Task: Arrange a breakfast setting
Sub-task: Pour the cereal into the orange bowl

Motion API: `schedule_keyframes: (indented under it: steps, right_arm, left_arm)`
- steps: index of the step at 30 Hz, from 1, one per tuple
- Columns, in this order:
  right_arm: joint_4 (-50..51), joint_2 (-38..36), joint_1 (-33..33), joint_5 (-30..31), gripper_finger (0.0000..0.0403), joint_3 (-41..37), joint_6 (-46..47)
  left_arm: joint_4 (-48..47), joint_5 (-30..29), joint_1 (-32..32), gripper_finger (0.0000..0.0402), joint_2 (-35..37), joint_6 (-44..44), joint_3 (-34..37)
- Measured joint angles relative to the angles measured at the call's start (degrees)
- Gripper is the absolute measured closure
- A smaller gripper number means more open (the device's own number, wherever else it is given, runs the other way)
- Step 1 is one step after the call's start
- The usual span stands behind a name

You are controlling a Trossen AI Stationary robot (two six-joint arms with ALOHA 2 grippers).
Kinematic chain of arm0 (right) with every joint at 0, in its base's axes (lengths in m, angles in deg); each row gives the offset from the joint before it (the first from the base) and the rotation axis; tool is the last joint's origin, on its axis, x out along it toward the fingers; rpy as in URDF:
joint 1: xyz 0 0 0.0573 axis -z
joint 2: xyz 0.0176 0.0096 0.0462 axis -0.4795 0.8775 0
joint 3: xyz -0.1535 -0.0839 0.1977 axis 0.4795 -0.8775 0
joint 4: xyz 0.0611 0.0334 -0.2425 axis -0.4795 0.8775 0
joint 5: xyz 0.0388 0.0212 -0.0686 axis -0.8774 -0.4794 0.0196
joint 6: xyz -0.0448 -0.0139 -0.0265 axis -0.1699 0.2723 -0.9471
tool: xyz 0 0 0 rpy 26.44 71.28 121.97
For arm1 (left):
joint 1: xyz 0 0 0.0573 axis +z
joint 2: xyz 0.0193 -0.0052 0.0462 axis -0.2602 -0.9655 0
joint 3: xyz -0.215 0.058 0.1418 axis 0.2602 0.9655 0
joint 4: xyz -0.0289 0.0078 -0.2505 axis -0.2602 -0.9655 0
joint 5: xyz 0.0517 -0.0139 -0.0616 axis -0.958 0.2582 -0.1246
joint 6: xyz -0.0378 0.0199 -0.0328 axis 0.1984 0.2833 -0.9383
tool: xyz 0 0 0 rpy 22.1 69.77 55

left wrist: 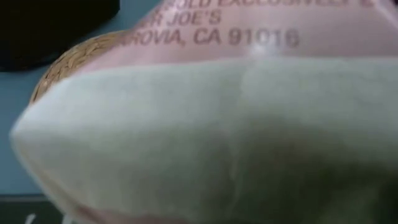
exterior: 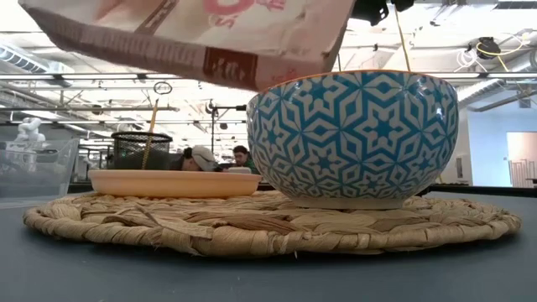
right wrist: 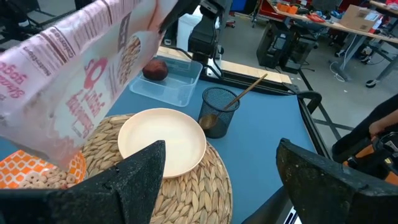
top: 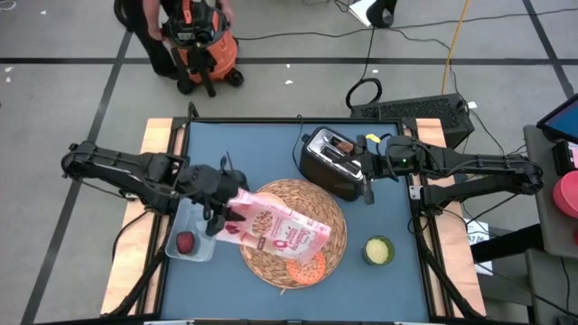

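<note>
My left gripper is shut on a pink-white cereal box that hangs slanted over the round woven placemat. The box's lower end is above a bowl, blue-white outside and orange inside, with cereal rings in it. The bowl and a cream shallow dish stand on the placemat. A dark-red fruit lies in a clear tub. A wooden spoon stands in a black mesh cup. My right gripper hovers open, holding nothing, at the table's far right. My left gripper holds the cereal box by its upper end, coming from the table's left and slanting down. The box is lifted clear and tilted, its other end low over the bowl. The box fills the left wrist view and hides the fingers.
A black toaster stands at the far right of the placemat, by my right gripper. A small green-yellow cup stands right of the placemat. The clear tub sits at the near left. A person is on the floor beyond the table.
</note>
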Motion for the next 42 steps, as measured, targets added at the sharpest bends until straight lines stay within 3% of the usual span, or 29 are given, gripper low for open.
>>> schedule_keyframes:
  steps: [42]
  right_arm:
    - [0.00,0.01,0.00,0.02,0.0110,0.00,-0.20]
  left_arm:
    - [-0.13,-1.65,-1.17,0.0238,1.02,-0.28,0.04]
